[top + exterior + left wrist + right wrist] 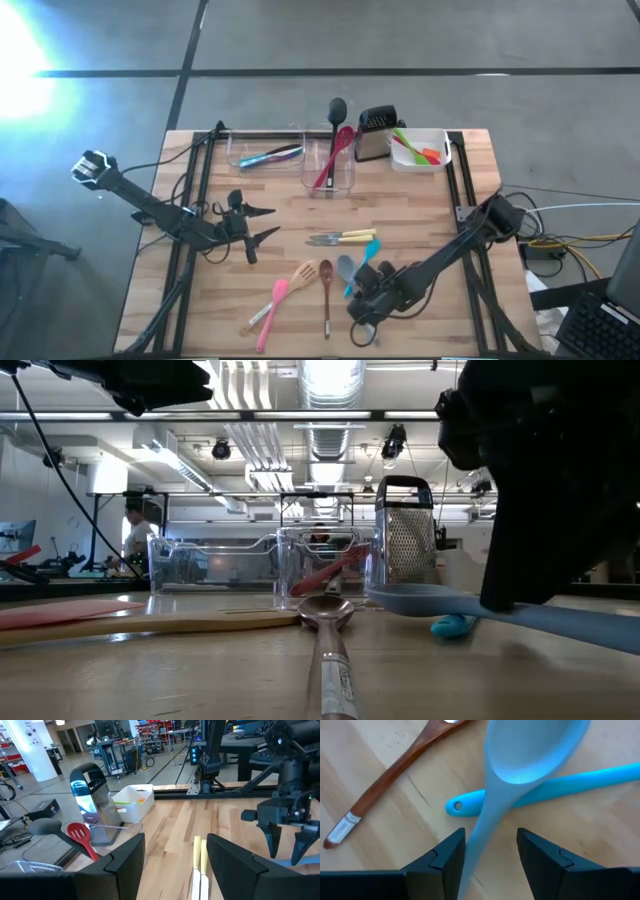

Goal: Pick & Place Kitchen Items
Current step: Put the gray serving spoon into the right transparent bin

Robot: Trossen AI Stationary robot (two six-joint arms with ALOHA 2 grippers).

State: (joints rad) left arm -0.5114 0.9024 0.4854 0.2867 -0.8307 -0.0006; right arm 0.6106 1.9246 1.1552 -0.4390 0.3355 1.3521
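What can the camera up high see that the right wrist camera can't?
Only the high view shows the left gripper, open above bare table, the grater, the white tub, the pink spatula and the yellow-handled knives. Only the right wrist view shows the grey spoon's handle running between the right gripper's open fingers. Both show the grey spoon lying across the blue spoon, and the brown wooden spoon beside them.
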